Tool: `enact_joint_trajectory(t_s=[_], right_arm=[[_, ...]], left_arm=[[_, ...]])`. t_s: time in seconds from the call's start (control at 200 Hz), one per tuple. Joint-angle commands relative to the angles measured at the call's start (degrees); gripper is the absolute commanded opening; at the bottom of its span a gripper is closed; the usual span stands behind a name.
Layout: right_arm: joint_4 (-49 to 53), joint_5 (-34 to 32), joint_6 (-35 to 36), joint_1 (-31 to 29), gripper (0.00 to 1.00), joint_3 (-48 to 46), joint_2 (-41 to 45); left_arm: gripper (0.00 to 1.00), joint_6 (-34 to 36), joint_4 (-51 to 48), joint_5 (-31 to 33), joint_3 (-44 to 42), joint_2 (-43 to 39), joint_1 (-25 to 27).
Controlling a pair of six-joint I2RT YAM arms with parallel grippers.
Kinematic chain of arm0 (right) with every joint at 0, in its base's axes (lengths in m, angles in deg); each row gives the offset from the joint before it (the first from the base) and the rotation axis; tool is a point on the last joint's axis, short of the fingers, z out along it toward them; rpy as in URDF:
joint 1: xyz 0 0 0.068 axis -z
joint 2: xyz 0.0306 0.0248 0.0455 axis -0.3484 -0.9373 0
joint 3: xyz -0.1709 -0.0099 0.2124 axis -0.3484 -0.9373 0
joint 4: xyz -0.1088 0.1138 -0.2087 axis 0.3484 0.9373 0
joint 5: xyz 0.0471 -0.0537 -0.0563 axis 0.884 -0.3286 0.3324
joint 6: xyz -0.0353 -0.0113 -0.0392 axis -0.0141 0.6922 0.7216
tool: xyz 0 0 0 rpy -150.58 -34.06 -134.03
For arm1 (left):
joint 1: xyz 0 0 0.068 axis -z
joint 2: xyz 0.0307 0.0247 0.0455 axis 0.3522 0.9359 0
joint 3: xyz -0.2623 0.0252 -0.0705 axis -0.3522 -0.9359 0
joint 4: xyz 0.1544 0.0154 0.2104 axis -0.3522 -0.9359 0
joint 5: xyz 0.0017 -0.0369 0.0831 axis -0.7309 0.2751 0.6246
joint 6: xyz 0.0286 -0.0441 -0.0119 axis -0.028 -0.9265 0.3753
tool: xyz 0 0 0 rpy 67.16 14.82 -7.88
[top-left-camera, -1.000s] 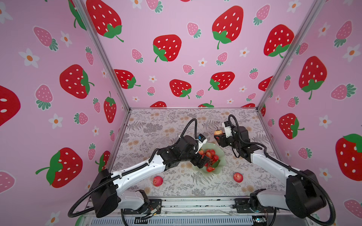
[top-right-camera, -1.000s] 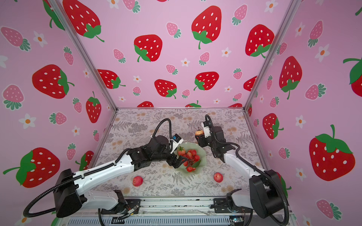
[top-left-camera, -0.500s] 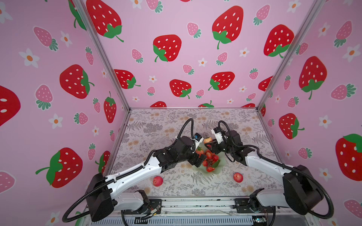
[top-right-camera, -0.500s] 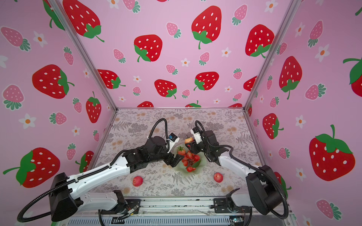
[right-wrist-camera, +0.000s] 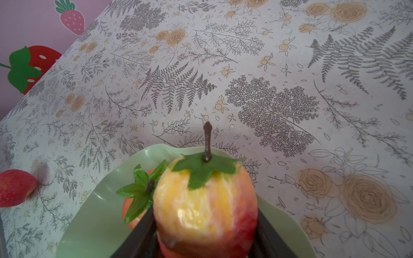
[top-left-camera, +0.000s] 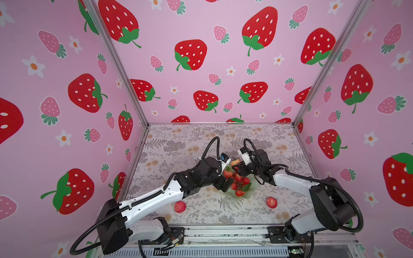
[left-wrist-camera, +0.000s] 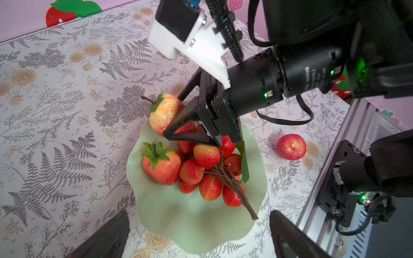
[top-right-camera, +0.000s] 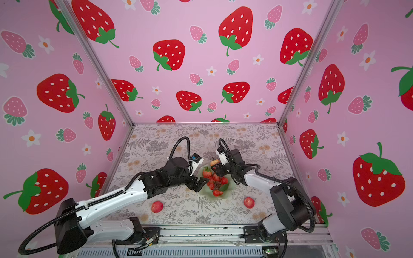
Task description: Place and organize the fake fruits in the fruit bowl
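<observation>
The mint-green fruit bowl holds a bunch of small red balls on a brown stem and an orange-red persimmon with a green cap. My right gripper is shut on a yellow-red fruit with a leaf and stem, held over the bowl's far rim. My left gripper stands open at the bowl's near-left edge, with nothing between its fingers. Two red apples lie on the floral table.
Pink strawberry-print walls close in the table on three sides. A metal rail with both arm bases runs along the front edge. The two arms meet closely over the bowl.
My right gripper has carried the yellow-red fruit left and down, from beyond the bowl to its far rim. The left gripper has drawn back a little to the bowl's edge.
</observation>
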Motion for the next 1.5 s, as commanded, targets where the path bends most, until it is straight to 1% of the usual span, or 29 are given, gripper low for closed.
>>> enact_joint_trajectory(t_s=[0.0, 0.095, 0.105, 0.12, 0.29, 0.5, 0.695, 0.921, 1.111, 1.231, 1.311, 1.366, 1.421, 1.496], right_arm=[[0.64, -0.89, 2.04, -0.36, 0.50, 1.48, -0.83], [0.95, -0.81, 2.48, -0.44, 0.51, 1.50, -0.86], [0.99, -0.82, 2.49, -0.42, 0.54, 1.52, -0.86], [0.98, -0.82, 2.53, -0.42, 0.56, 1.47, -0.76], [1.25, -1.17, 3.14, -0.37, 0.65, 1.18, 0.00], [1.50, -1.52, 3.96, -0.38, 0.70, 1.33, 0.28], [2.20, -2.26, 4.68, -0.44, 0.74, 1.88, 0.74], [7.14, -9.09, 5.48, -0.24, 0.73, 2.39, 3.91], [8.71, -10.35, 6.15, -0.08, 0.74, 1.02, 5.95], [9.97, -12.96, 6.18, 0.05, 0.73, 0.90, 5.80], [10.35, -12.79, 6.61, 0.18, 0.72, 0.90, 5.10], [10.84, -13.27, 6.54, 0.19, 0.71, 1.16, 4.40], [11.19, -13.39, 6.49, 0.18, 0.71, 1.52, 3.95], [11.74, -13.87, 6.37, 0.24, 0.70, 1.91, 3.79]], left_arm=[[0.99, -0.42, 0.68, 0.86, 0.00, -0.27, 0.00], [0.99, -0.33, 0.63, 0.89, -0.02, -0.28, 0.00], [0.99, -0.33, 0.64, 0.90, -0.02, -0.28, -0.07], [0.99, -0.25, 0.64, 0.95, -0.05, -0.34, 0.04], [0.99, 0.82, -1.67, 1.16, 1.43, -0.34, -0.08], [0.99, 1.65, -4.86, 2.89, 1.57, -2.33, -0.07], [0.99, 0.26, -7.13, 4.48, 0.81, -4.88, -0.27], [0.99, -0.49, -9.74, 6.17, -0.98, -8.19, -0.24], [0.99, -0.94, -7.98, 5.56, -1.84, -8.26, -0.31], [0.99, -0.86, -8.53, 6.02, -1.05, -7.49, -0.33], [0.99, -0.95, -9.95, 7.94, -0.13, -7.30, -0.34], [0.99, -1.56, -11.45, 10.62, 0.77, -7.27, -0.43], [0.99, -3.39, -14.27, 14.07, 2.02, -7.18, -1.07], [0.99, -6.87, -19.38, 16.97, 3.86, -7.26, -2.98]])
